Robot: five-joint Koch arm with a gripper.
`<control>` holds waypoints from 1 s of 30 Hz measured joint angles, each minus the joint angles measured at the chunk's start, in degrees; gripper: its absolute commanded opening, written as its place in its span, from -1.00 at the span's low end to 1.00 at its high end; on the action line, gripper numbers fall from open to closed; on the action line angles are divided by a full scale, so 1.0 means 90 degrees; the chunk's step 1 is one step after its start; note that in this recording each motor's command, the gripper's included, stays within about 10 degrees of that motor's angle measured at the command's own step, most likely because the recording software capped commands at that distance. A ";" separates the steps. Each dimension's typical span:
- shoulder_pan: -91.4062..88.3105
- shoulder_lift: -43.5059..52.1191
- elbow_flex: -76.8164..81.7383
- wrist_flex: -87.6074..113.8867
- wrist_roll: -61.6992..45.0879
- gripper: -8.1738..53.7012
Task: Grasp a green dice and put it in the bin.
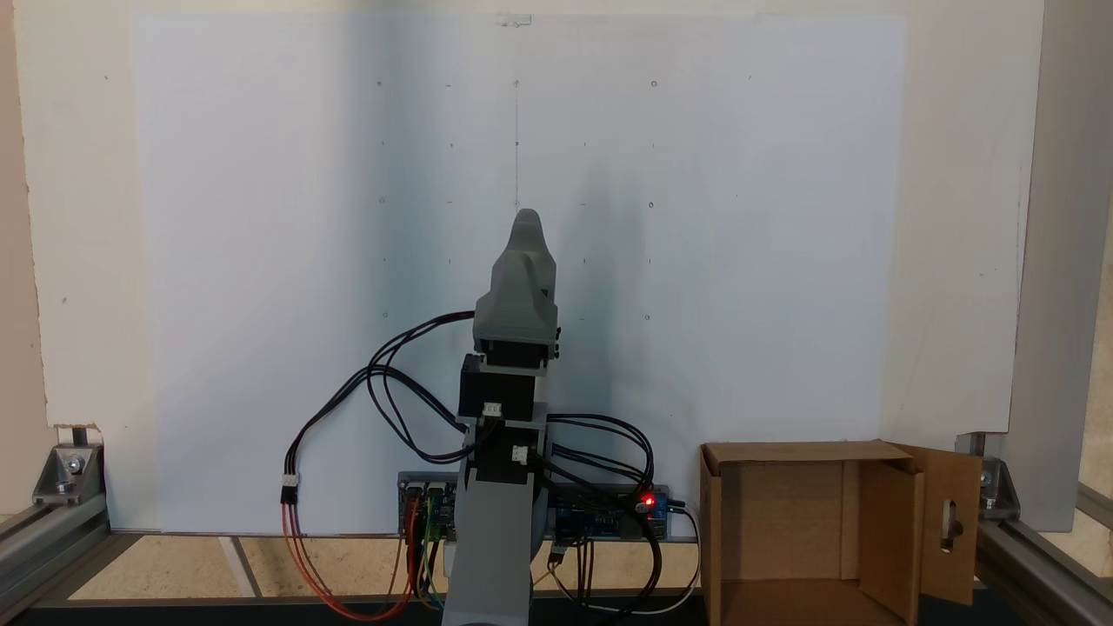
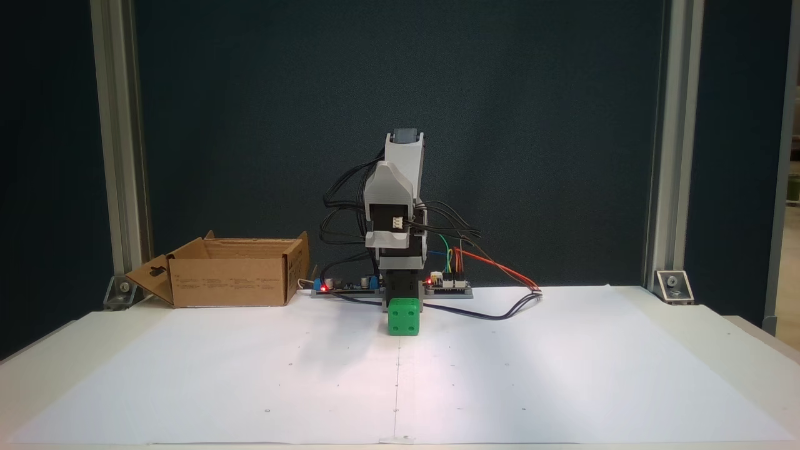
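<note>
Gripper [image 1: 526, 228] folded at rest above the arm base, jaws stacked so can't tell if parted; green dice [image 2: 404, 317] sits on white paper [image 2: 562, 375] just ahead of base, cardboard bin [image 2: 234, 275] well off to left there

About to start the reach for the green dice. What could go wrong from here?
The green dice sits right in front of the arm's base, so the folded arm must reach steeply down, and the pincer may nudge it away. The overhead-style fixed view hides the dice behind the arm. The bin stands well to one side, and loose cables could snag while swinging over.
</note>
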 measured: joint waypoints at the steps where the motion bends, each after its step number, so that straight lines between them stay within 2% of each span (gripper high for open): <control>1: 0.0000 0.0000 0.0000 0.0000 -0.0010 0.72; 15: -0.0156 0.0000 -0.0322 0.0176 0.0000 0.66; 21: -0.0234 0.0000 -0.1152 0.1553 0.0000 0.66; 30: -0.0244 -0.0010 -0.2959 0.5332 0.0547 0.67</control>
